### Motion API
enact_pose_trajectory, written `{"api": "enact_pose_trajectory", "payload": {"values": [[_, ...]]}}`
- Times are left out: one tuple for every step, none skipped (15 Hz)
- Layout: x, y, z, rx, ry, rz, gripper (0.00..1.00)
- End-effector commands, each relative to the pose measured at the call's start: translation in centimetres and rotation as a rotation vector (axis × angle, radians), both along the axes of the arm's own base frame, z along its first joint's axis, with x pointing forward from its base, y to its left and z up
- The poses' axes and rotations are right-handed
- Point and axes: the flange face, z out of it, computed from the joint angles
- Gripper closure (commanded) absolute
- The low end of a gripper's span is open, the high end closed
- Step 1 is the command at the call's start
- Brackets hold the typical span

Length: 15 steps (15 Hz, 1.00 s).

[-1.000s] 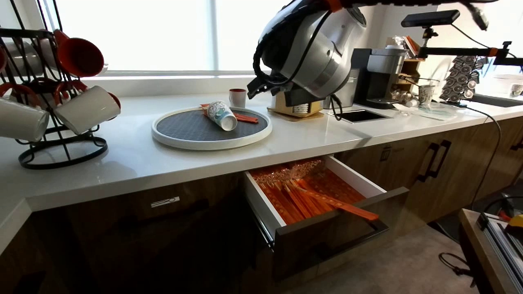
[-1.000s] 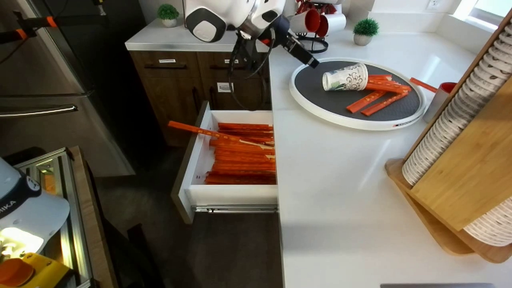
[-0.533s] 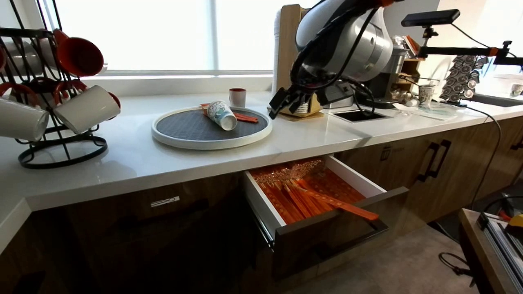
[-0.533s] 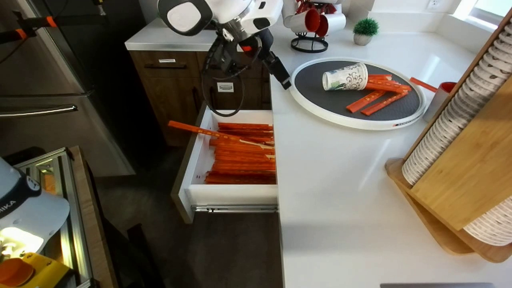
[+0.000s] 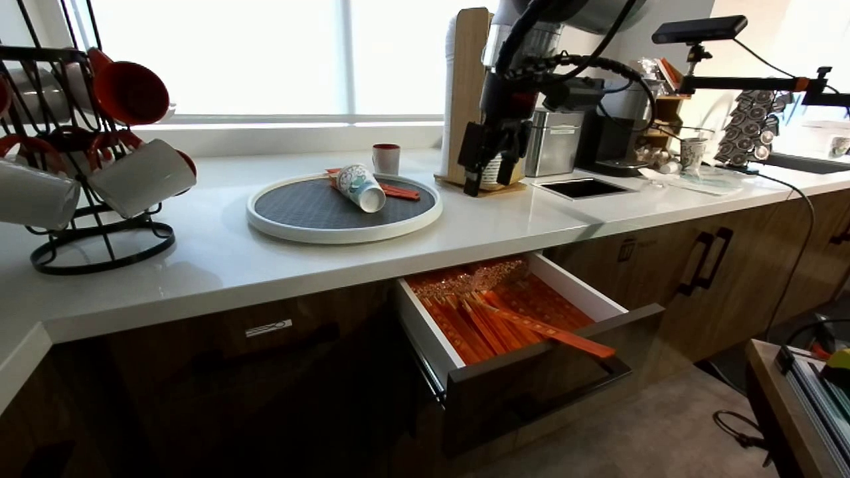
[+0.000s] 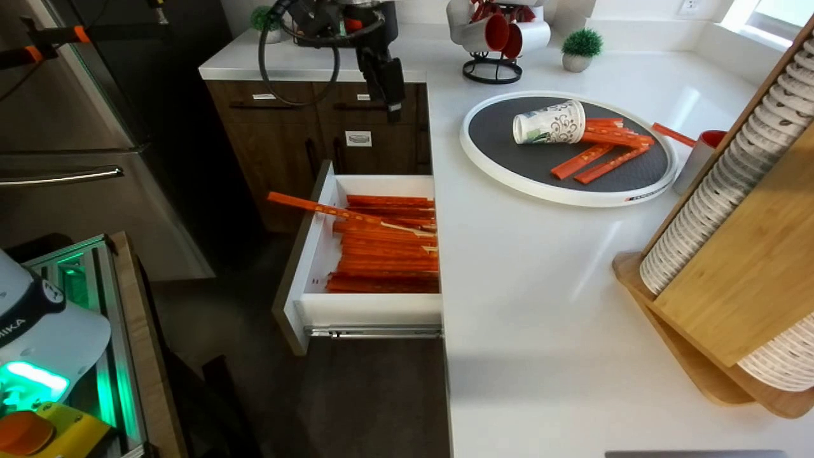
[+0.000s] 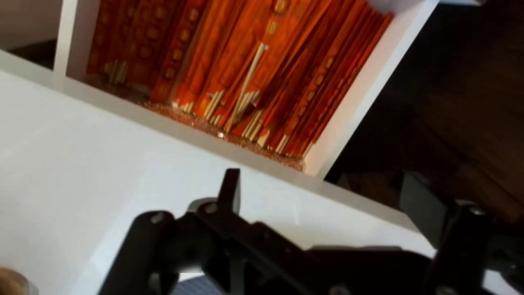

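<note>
Moved since the earlier frames: black two-fingered gripper [image 5: 488, 186], swung away from the round, grey-topped, white-rimmed tray [image 5: 342, 236] and now pointing down. Landmark: dark-wood-fronted, white-walled open drawer [image 6: 369, 312]. Orange-red paper-sleeved chopstick packets [image 7: 229, 53], many: inside the drawer, long axes front to back; in the wrist view, they lie past the jaws, whose spread runs across those axes. Loose orange-red packet [image 6: 325, 208], one: aslant atop these, end jutting beyond the drawer front. Jaws: wide apart, nothing between them; gripper's height against the drawer hard to judge. Patterned white paper cup [image 6: 549, 124]: on its side on the tray, behind and above the drawer, unmoved. Robot base light [image 6: 37, 376]: white earlier, green now.
</note>
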Motion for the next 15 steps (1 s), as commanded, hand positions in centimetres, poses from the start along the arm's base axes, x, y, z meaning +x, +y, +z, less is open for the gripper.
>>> {"api": "enact_pose_trajectory", "payload": {"values": [[-2.1, 0.2, -0.7, 0.083, 0.150, -0.099, 0.00], [-2.7, -0.1, -1.3, 0.108, 0.187, -0.138, 0.00], [-3.5, -0.7, -1.7, 0.124, 0.224, -0.181, 0.00], [-4.1, -1.3, -2.3, 0.135, 0.252, -0.224, 0.00], [-4.7, -1.8, -3.1, 0.158, 0.257, -0.267, 0.00], [-5.3, -2.2, -4.1, 0.177, 0.266, -0.322, 0.00], [-6.0, -2.5, -5.1, 0.194, 0.272, -0.370, 0.00], [-6.7, -2.7, -6.1, 0.220, 0.293, -0.412, 0.00], [-7.6, -2.8, -7.2, 0.226, 0.299, -0.452, 0.00], [-8.2, -2.9, -8.2, 0.250, 0.308, -0.487, 0.00], [-8.8, -3.0, -9.1, 0.272, 0.288, -0.529, 0.00], [-7.7, -3.0, -7.5, 0.240, 0.307, -0.451, 0.00], [-8.1, -3.1, -8.1, 0.242, 0.313, -0.459, 0.00], [-8.0, -3.1, -8.1, 0.242, 0.313, -0.458, 0.00], [-7.9, -3.1, -7.9, 0.241, 0.308, -0.456, 0.00]]}}
